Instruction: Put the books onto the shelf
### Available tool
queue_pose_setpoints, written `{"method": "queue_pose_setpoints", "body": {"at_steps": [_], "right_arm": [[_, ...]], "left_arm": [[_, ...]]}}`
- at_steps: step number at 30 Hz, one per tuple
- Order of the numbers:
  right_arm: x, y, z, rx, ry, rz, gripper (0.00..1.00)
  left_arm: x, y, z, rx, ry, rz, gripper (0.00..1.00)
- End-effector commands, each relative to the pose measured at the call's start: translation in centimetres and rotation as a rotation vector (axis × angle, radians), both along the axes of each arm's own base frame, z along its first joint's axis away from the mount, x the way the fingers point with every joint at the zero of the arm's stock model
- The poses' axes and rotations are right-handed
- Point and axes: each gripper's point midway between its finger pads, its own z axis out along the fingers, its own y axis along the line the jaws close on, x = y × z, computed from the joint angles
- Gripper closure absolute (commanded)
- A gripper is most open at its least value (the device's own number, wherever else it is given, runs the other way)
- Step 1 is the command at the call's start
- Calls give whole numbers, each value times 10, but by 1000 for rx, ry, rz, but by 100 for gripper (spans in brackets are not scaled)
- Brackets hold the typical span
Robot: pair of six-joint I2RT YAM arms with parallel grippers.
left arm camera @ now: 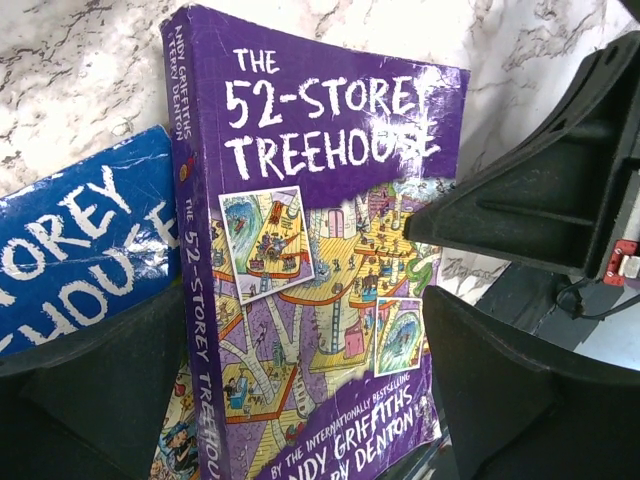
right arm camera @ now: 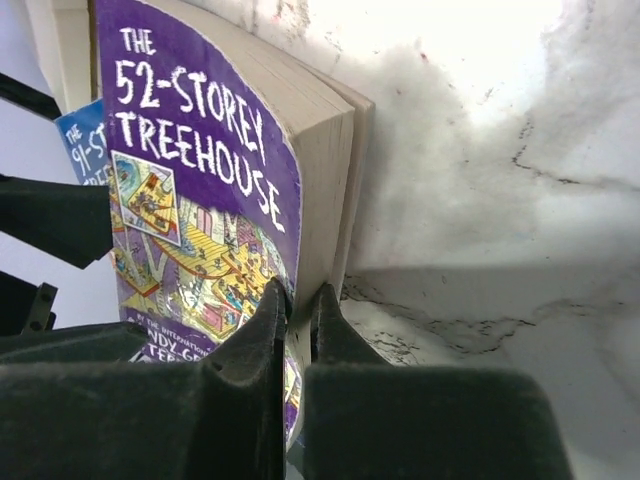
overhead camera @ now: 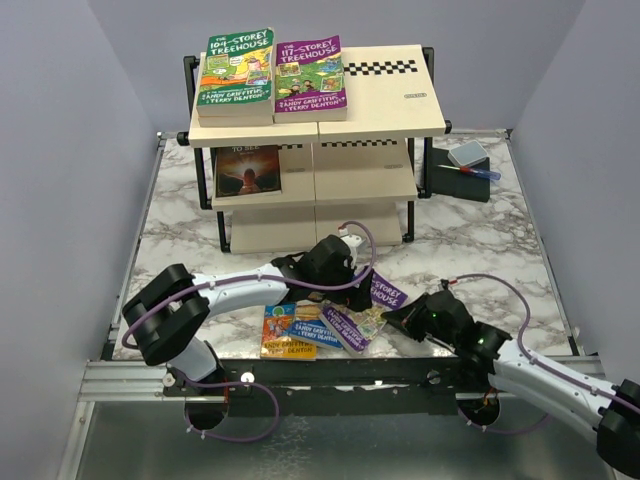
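Pinching tight, the right claw (right arm camera: pixel 298 305) held the purple book (right arm camera: pixel 200 190) by its edge, maybe to tip it up. The left claw (left arm camera: pixel 290 320) stood wide open around that book, ready to grab. The shelf (overhead camera: pixel 380 110) stood far ahead.

The table (overhead camera: pixel 480 250) has a white marble-pattern top with grey veins, enclosed by plain grey walls (overhead camera: pixel 60 150). A small dark box (overhead camera: pixel 452 186) sits at its far right; a grey block (overhead camera: pixel 467 153) and a blue-and-red tool (overhead camera: pixel 479 172) lie on it. An aluminium rail (overhead camera: pixel 110 381) runs along the near edge.
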Motion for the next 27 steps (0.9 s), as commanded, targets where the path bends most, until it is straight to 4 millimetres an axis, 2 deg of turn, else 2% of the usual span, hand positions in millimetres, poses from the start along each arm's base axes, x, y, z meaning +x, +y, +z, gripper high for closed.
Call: {"method": "queue_pose_setpoints", "body": {"at_steps": [1,4,8,11,17,21,27], "right_arm": [[-7,-33,-24,-160,36,-59,100],[-7,-41,-21,-176,17,-82,100],[-11,-48,-26,-187,27,-92,100],[-14,-50,-30,-188,35,-95,100],[-16,-52,-31,-193,35,-95,100],[-16,-52,-31,-197,35,-89,100],[-18,-51,-34,-196,44,-84,100]], "left_arm": [[-35,21,-45,101,171,-36,1],[-40,19,-51,90,201,-50,1],[-49,17,-56,70,240,-78,1],[-54,13,-57,44,268,-96,6],[-63,4,-56,-18,324,-120,31],[-65,1,-54,-44,342,-120,43],[-68,-5,-46,-104,370,-126,67]]}}
